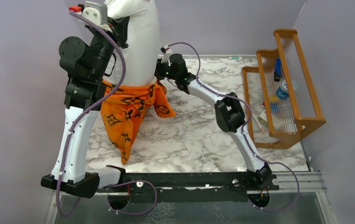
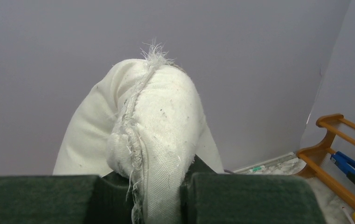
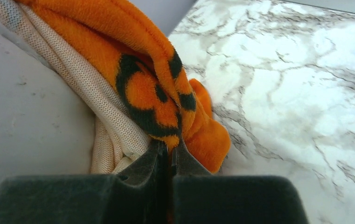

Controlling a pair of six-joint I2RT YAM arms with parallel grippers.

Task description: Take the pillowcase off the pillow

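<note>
1. Top external view: the left gripper (image 1: 118, 29) holds the plump white stuffed pillow (image 1: 138, 42) upright, high above the white marble table (image 1: 203, 135) with its grey veins. The bright orange fabric pillowcase (image 1: 128, 109), printed with black flower and star motifs, covers only the pillow's lower end. It hangs in loose pointed folds toward the tabletop beside the left arm; I cannot tell whether its tip touches. The right gripper (image 1: 162, 70) sits at the cover's upper rim on the right side. I judge the task well past halfway, since most of the cushion is bare. What is left is to draw the bunched cover off the bottom end. A brown wooden rack (image 1: 285, 88) with clear slats stands well apart at the right.

2. Left wrist view: the dark green padded fingers (image 2: 240, 196) of the left gripper are clamped on a corner of the pillow (image 2: 161, 126). They squeeze a coarse-woven, off-white seam that is frayed into loose threads at the top. The stuffing bulges above the pinch and looks soft.

3. Right wrist view: the right gripper (image 3: 170, 161) has its fingers pressed together on a fold of the pillowcase (image 3: 142, 88). The cloth is fleecy orange outside and pale, ribbed knit inside. The pillow's smooth whitish skin (image 3: 21, 121) fills the left. The marble at right looks hard and slick.
</note>
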